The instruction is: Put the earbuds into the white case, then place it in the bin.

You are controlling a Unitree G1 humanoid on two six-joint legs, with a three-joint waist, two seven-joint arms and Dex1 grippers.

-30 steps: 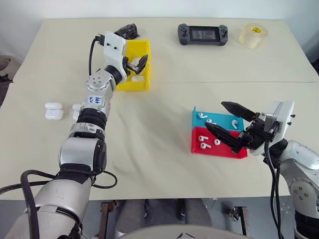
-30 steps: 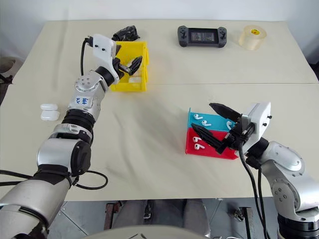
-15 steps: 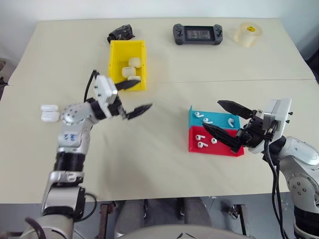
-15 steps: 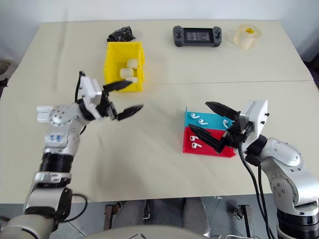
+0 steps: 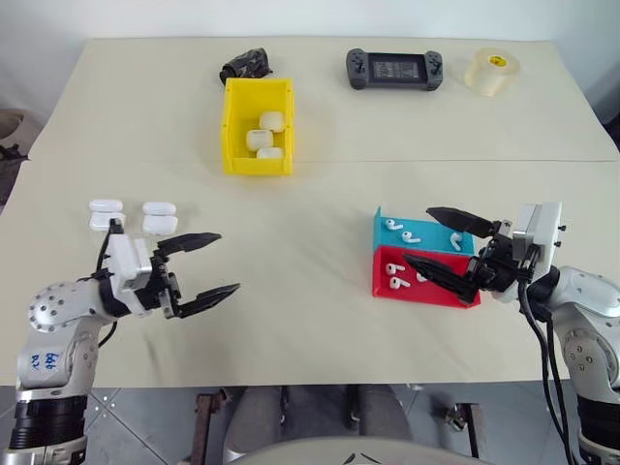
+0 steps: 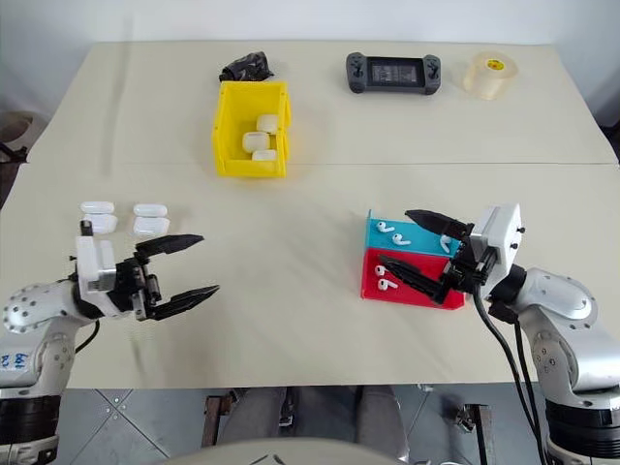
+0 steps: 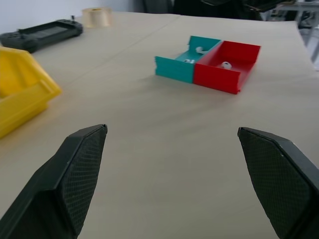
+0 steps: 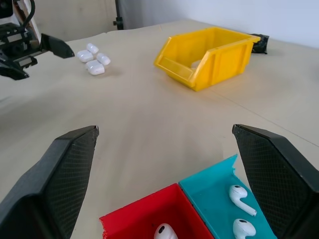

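Note:
The yellow bin [image 5: 233,128] stands at the back left of the table with three white cases [image 5: 260,139] inside it. Two more white cases [image 5: 158,209] lie open at the left. Just in front of them my left gripper [image 5: 228,262] hovers open and empty, pointing right. Earbuds [image 5: 393,225] lie in the blue tray [image 5: 426,233], and more earbuds [image 5: 395,268] in the red tray [image 5: 431,290]. My right gripper [image 5: 417,234] is open and empty above both trays, pointing left. In the right wrist view the earbuds [image 8: 242,194] show between its fingers [image 8: 65,169].
A black game controller [image 5: 394,69] and a roll of clear tape [image 5: 491,70] sit at the table's far edge. A small black object [image 5: 245,65] lies behind the bin. Bare tabletop stretches between the two grippers.
My left arm has drawn back from over the yellow bin to the front left of the table, still open and empty. The right gripper has stayed put.

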